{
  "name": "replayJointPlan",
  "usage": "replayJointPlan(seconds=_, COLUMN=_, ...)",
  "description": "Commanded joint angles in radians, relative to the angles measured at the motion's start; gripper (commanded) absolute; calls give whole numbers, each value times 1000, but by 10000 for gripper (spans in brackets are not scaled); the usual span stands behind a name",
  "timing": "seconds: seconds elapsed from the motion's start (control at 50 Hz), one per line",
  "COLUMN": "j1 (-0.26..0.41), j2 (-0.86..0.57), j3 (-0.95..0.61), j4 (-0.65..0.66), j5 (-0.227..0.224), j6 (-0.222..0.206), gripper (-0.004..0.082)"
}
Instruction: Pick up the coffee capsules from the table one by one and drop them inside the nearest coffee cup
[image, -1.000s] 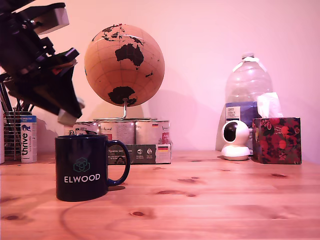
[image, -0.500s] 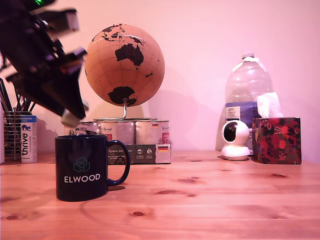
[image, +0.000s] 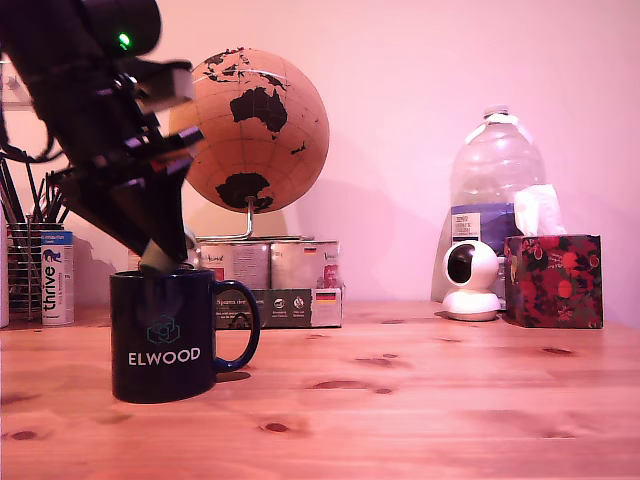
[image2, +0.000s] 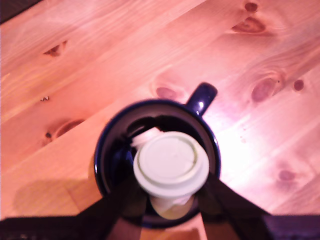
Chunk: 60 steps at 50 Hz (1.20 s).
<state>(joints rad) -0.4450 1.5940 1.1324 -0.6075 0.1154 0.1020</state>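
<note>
I see a pine table (image: 420, 400) with dark knots, set against a plain pale wall. Along the back stand a cork globe (image: 250, 130) on a metal stand, a row of tins (image: 270, 263), a clear water bottle (image: 497, 165), a small white camera (image: 471, 279) and a floral tissue box (image: 554, 281). At the exterior view's left stand a white "thrive" canister (image: 57, 277) and a wire holder (image: 25, 265).

The dark cup (image: 165, 335) stands upright on the table, lettered "ELWOOD", its handle toward the exterior view's right. In the wrist view I see one pale object low inside the cup, beside and partly under the held capsule; I cannot tell what it is.

The gripper (image: 160, 255) hangs directly over the cup's mouth, tips at rim level. Its fingers (image2: 122, 200) pinch a capsule (image2: 171, 164) from two sides. The capsule sits over the cup opening, inside the rim's outline in the wrist view. Its round flat face points up at the wrist camera, so its long axis runs roughly vertical. In the exterior view its body is barely visible at the rim.
</note>
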Motion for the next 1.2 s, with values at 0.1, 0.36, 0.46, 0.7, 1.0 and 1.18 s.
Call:
replayJointPlan(seconds=0.1, j1=-9, j2=43, j3=16, j4=-8, j5=-20, j6=11, gripper=196)
replayJointPlan(seconds=0.36, j1=-14, j2=43, j3=16, j4=-29, j5=-20, j6=15, gripper=196)
replayJointPlan(seconds=0.46, j1=-14, j2=43, j3=16, j4=-35, j5=-20, j6=15, gripper=196)
replayJointPlan(seconds=0.7, j1=-16, j2=43, j3=16, j4=-43, j5=-20, j6=16, gripper=196)
replayJointPlan(seconds=1.0, j1=-24, j2=40, j3=17, j4=-20, j5=-19, j6=23, gripper=661)
replayJointPlan(seconds=1.18, j1=-33, j2=34, j3=17, j4=-6, j5=-20, j6=31, gripper=656)
